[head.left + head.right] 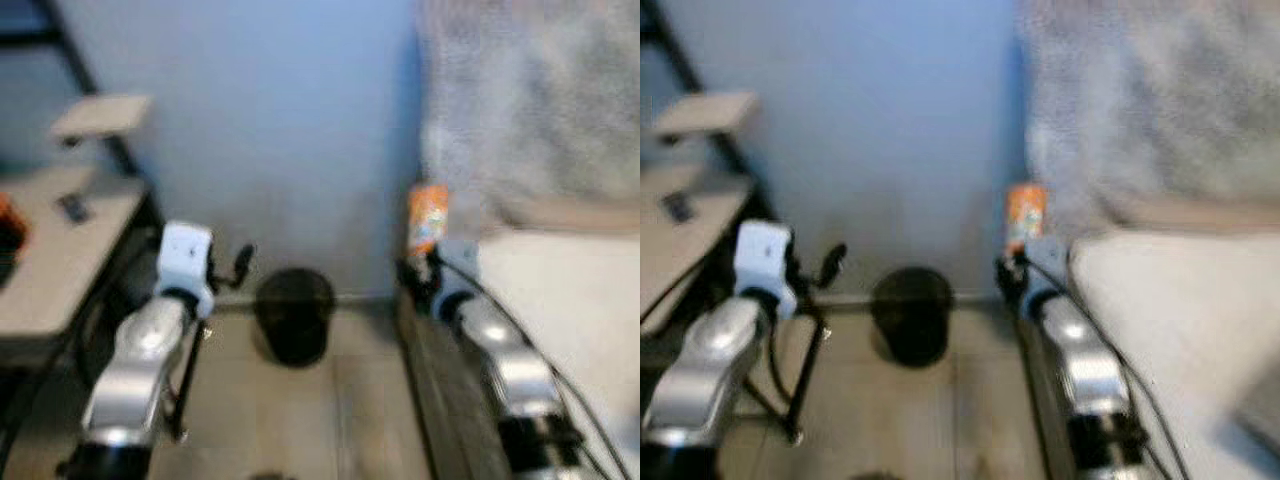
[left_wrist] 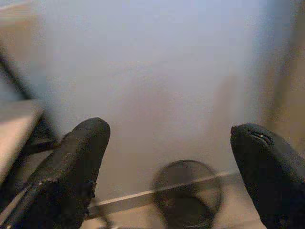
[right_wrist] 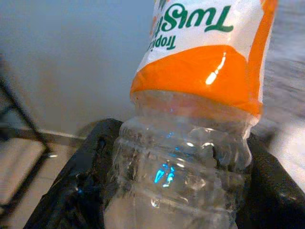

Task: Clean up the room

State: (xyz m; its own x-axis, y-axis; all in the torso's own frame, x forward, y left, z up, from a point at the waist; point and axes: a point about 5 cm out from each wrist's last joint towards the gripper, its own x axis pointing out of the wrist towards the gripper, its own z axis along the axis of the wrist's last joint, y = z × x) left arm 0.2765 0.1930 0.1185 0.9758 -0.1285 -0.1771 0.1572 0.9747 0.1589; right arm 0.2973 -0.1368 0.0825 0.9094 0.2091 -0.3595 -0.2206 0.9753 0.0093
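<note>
Left eye view: right gripper (image 1: 425,262) grasps an upside-down, orange-labelled clear plastic bottle (image 1: 427,218); round black bin (image 1: 293,314) lies left; left gripper (image 1: 238,262) spread, empty.

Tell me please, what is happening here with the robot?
The right gripper holds a clear plastic bottle with an orange and white label, raised beside the bed. A round black waste bin stands on the floor against the blue wall, ahead of the robot. The left gripper is open and holds nothing.
</note>
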